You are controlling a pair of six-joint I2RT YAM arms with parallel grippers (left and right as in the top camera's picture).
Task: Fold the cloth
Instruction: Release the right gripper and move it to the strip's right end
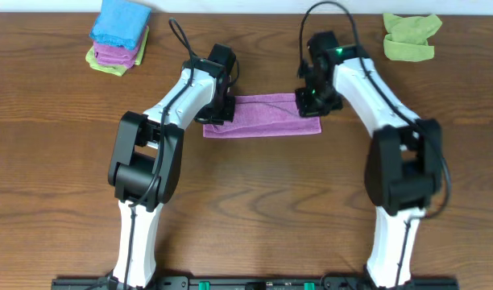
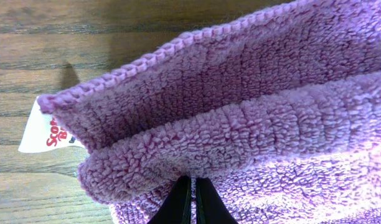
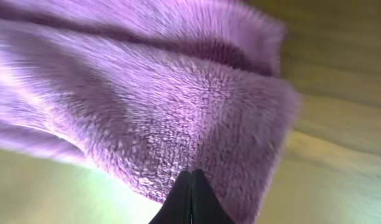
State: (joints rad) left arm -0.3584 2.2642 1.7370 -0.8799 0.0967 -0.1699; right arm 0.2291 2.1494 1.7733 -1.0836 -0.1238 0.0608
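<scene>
A purple cloth (image 1: 263,116) lies folded into a long strip at the table's middle back. My left gripper (image 1: 217,111) is shut on the cloth's left end; the left wrist view shows the fingers (image 2: 193,180) pinching a fold of purple terry (image 2: 253,124), with a white tag (image 2: 46,127) at the corner. My right gripper (image 1: 311,103) is shut on the cloth's right end; in the right wrist view the fingers (image 3: 190,174) pinch the cloth (image 3: 165,106), which is blurred.
A stack of folded cloths, blue on purple on green (image 1: 118,36), sits at the back left. A crumpled green cloth (image 1: 410,36) sits at the back right. Wooden table (image 1: 254,209) all round.
</scene>
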